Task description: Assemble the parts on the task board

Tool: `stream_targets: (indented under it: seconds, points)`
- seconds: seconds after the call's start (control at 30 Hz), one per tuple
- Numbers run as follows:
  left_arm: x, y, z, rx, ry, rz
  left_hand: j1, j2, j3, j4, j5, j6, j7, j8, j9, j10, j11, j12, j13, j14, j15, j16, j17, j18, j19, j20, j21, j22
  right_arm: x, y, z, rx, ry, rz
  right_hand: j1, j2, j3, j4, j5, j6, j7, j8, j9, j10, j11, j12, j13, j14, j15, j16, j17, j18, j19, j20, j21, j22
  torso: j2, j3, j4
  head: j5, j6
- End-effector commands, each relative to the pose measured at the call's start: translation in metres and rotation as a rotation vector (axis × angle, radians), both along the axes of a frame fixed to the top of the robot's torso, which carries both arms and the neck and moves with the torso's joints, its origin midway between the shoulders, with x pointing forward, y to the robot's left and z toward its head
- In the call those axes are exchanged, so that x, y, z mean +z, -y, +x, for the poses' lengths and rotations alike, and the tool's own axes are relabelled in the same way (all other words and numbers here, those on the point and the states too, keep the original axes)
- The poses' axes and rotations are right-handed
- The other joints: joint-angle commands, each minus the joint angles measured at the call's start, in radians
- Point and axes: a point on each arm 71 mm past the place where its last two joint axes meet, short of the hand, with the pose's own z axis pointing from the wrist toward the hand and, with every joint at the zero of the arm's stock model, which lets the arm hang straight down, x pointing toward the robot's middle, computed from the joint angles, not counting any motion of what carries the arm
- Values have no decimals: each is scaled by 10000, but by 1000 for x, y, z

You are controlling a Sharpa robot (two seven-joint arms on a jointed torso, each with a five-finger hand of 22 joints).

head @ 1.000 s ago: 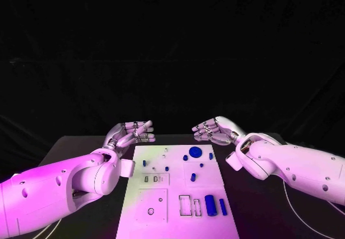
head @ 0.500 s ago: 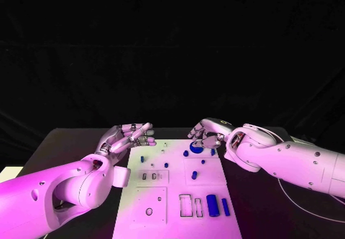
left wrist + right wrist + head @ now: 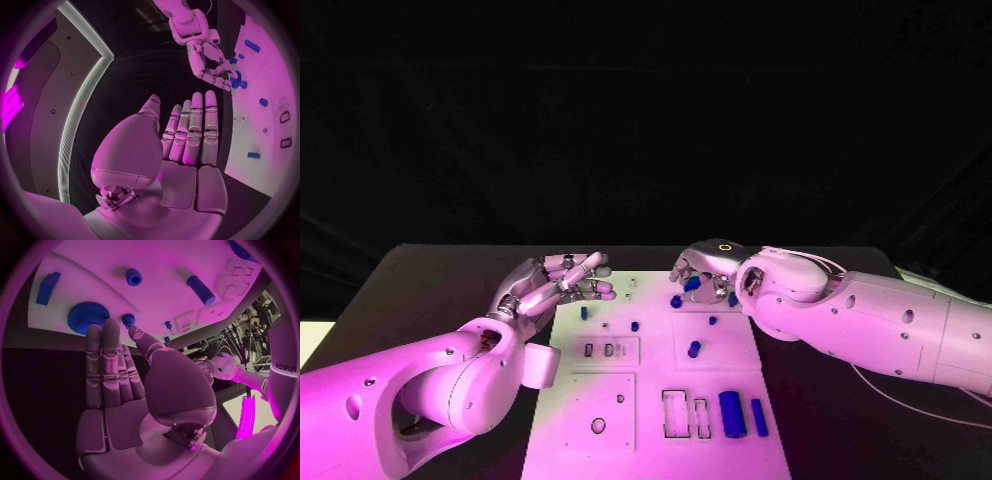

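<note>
The white task board [image 3: 646, 400] lies lengthwise in the middle of the table. My right hand [image 3: 705, 270] hangs over its far end, fingers stretched out with the tips at a large blue gear [image 3: 87, 316]; a small blue gear [image 3: 128, 319] lies by the thumb. I cannot tell whether the tips touch the large gear. It holds nothing. My left hand [image 3: 565, 281] floats just off the board's far left corner, fingers straight and empty [image 3: 187, 135]. Small blue parts [image 3: 694, 349] dot the board, and two blue cylinders [image 3: 730, 407] lie near its front right.
Empty rectangular slots [image 3: 674, 412] sit beside the cylinders, and small slots [image 3: 597, 351] mark the board's left half. A blue block [image 3: 47, 288] lies close to the large gear. Black table [image 3: 430, 290] surrounds the board on both sides.
My right hand has moved down to the large gear at the board's far end. The left hand has hardly moved. The camera has shifted a little.
</note>
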Motion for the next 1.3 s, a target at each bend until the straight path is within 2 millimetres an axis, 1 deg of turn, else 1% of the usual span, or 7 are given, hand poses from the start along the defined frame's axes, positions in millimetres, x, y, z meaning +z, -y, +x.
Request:
stream_targets:
  seconds: [0.03,0.17,0.3,1.0,1.1,1.23,1.3]
  points:
    - [2,3,-1,-259,8,-133,89,-6,-11,-55,-35,68,0,-37,-14,63,1,-54,-1,83,-6,1,19,194,69,7,54,9,-4,0,1,-238,-185,-1144,38,-94,-2,139,-68,10,-72,-39,6,-62,24,-31,22,341,-66,455,305,-107,280,16,655,823,132,-37,56,-36,-11]
    - [1,2,-1,-235,-9,-115,81,-5,-25,-56,-38,66,9,-51,-16,60,7,-74,-4,77,-2,-17,33,192,74,7,54,9,-6,-1,1,-172,-336,-1355,116,-152,40,352,-66,38,-86,-34,10,-6,13,-27,29,327,-65,1907,1600,-305,742,26,1756,2277,168,-45,69,-51,-20]
    - [1,2,0,-208,-25,-95,75,-4,-36,-57,-41,61,18,-65,-18,56,14,-92,-7,73,1,-32,45,189,78,7,54,8,-6,-4,0,-55,-393,-1415,172,-186,118,490,-45,104,-77,-31,13,57,26,-27,26,288,-63,2872,2479,-412,959,45,2357,3062,170,-50,76,-45,-17]
    - [-1,-1,1,-127,-203,24,86,9,-53,-78,-44,52,32,-100,-22,45,26,-140,-13,67,10,-69,81,185,84,9,51,5,-6,-9,-2,131,-420,-1330,185,-62,537,900,-37,563,-83,19,52,403,-25,-14,19,306,-63,4663,4152,-647,1557,50,3493,4700,210,-80,153,-95,-51]
    - [-1,-2,2,-94,-239,31,102,19,-54,-92,-44,50,35,-113,-23,43,29,-157,-15,69,11,-81,95,184,86,9,50,4,-5,-10,-2,163,-389,-1280,242,28,661,966,-22,759,-149,81,92,562,-79,15,34,344,-100,5028,4516,-706,1738,32,3729,5082,215,-86,160,-106,-68]
    - [-2,-2,3,-62,-296,26,113,27,-55,-103,-44,48,42,-123,-24,40,33,-172,-17,71,13,-90,107,184,87,10,49,3,-3,-10,-2,156,-127,-967,430,456,1055,1103,-473,1129,-281,219,198,938,-206,80,81,380,-200,5534,5009,-796,2005,-45,4075,5639,219,-88,163,-110,-67]
    - [-2,-2,3,-62,-325,28,124,33,-56,-114,-45,44,50,-134,-25,36,38,-186,-18,73,14,-99,119,183,89,10,48,2,0,-10,-2,80,178,-692,367,551,1160,1248,-605,1220,-312,254,244,1080,-241,81,98,363,-219,5666,5111,-818,2054,-70,4170,5776,224,-91,174,-128,-46]
